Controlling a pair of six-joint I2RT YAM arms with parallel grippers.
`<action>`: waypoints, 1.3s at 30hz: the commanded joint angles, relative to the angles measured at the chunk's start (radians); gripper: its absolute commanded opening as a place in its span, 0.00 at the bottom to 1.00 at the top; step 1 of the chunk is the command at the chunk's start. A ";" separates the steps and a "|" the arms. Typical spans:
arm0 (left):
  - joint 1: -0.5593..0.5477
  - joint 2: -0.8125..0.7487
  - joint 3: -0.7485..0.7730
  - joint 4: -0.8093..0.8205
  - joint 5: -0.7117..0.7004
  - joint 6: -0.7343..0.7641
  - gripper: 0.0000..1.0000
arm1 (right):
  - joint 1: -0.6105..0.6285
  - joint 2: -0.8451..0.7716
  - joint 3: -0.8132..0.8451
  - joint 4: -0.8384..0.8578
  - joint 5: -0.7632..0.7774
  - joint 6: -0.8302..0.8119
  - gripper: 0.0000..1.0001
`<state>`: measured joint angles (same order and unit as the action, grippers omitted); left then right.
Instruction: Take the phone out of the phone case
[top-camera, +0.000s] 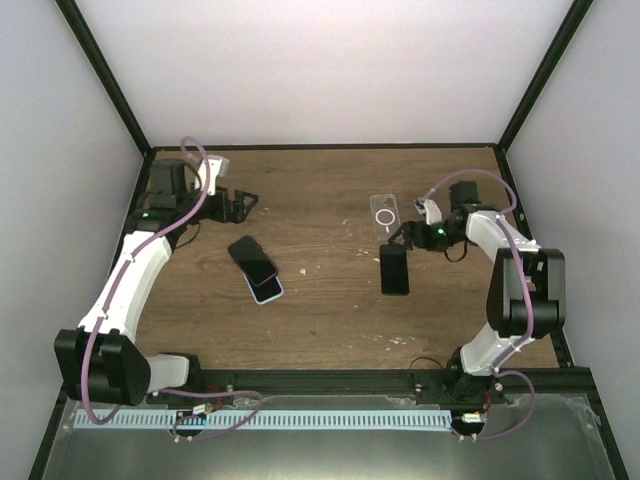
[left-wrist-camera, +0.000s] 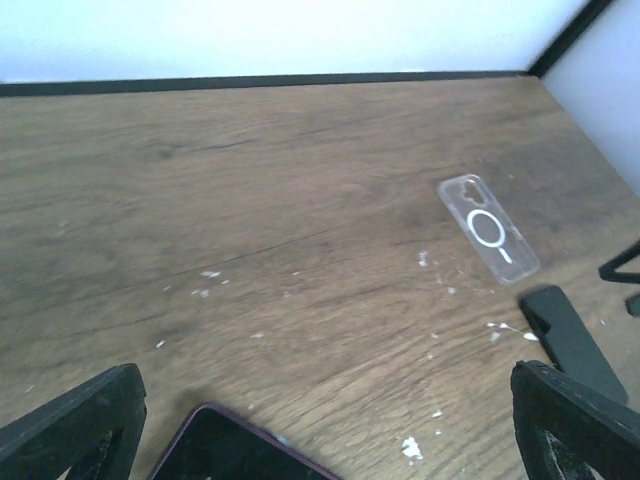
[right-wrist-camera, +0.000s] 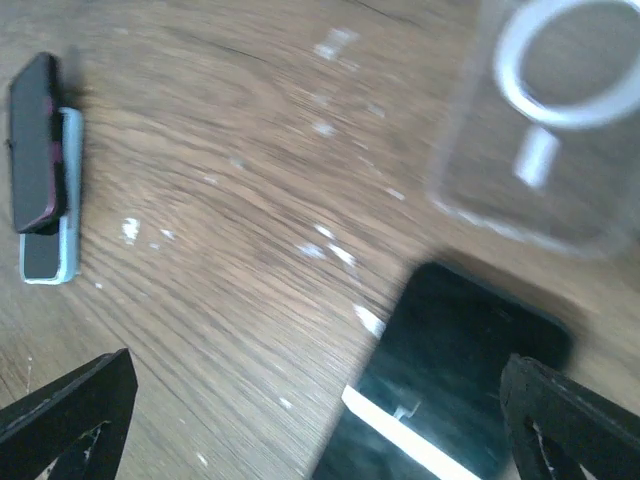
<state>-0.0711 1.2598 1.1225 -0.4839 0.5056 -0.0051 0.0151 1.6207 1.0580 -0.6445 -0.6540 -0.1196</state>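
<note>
A clear phone case (top-camera: 383, 213) with a white ring lies flat and empty on the wooden table. A black phone (top-camera: 394, 269) lies screen up just in front of it, apart from it. My right gripper (top-camera: 402, 237) is open and empty, hovering between the case and the phone. In the right wrist view the case (right-wrist-camera: 555, 130) is at the top right and the phone (right-wrist-camera: 440, 380) lies between my spread fingers (right-wrist-camera: 570, 420). My left gripper (top-camera: 238, 204) is open and empty at the far left; its view shows the case (left-wrist-camera: 488, 228) and the phone (left-wrist-camera: 572, 340).
Two more phones lie stacked at centre left: a dark maroon-edged one (top-camera: 252, 257) on top of a light blue-cased one (top-camera: 266, 288). They also show in the right wrist view (right-wrist-camera: 40, 170), and the dark one in the left wrist view (left-wrist-camera: 235, 450). White flecks dot the table.
</note>
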 joint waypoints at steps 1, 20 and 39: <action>0.069 -0.064 -0.054 0.018 -0.038 -0.046 1.00 | 0.190 -0.053 0.077 0.085 0.121 0.045 0.99; 0.283 -0.260 -0.236 0.008 -0.068 -0.089 1.00 | 0.819 0.421 0.613 0.044 0.459 0.229 1.00; 0.292 -0.288 -0.250 -0.001 -0.047 -0.101 1.00 | 0.954 0.690 0.886 -0.037 0.568 0.268 1.00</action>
<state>0.2134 0.9646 0.8730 -0.4995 0.4435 -0.0963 0.9329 2.2837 1.8847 -0.6617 -0.1341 0.1326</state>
